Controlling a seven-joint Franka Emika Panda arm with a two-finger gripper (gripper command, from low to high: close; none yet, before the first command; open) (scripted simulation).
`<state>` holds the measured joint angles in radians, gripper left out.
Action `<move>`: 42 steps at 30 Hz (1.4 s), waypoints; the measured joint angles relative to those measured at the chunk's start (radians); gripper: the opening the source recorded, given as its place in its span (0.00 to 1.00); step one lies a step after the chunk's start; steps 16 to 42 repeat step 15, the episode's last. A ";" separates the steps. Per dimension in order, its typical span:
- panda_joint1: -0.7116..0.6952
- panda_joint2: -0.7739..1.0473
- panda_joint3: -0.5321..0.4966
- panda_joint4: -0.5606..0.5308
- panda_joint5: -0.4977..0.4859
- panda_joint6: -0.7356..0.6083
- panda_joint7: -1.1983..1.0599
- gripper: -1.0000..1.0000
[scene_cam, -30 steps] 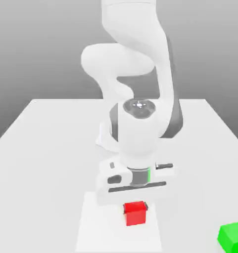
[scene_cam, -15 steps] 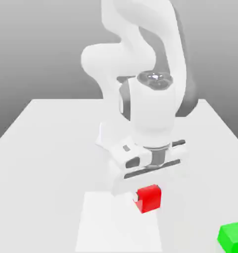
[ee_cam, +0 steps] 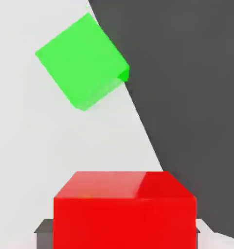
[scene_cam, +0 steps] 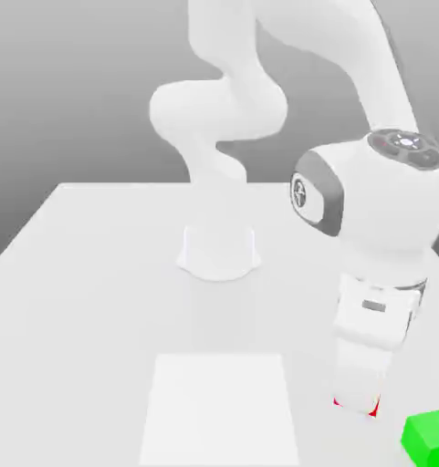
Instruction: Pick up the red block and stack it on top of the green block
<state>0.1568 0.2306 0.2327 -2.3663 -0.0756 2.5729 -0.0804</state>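
The two-finger gripper of the white arm (scene_cam: 358,401) is closed on the small, matte, bright red cube (ee_cam: 124,221), which sits between its fingertips. So the pick looks done. The small, matte, bright green cube (scene_cam: 430,440) rests on the pale tabletop (scene_cam: 86,337), beside and apart from the gripper, toward the exterior view's right. Left to do, I judge: bring red over green, line up, lower, release.

Green block (scene_cam: 430,440) on table (scene_cam: 86,319), at exterior view's right; hand (scene_cam: 358,406) near it.
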 joint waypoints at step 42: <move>0.076 0.186 0.039 0.144 -0.142 0.041 -0.223 1.00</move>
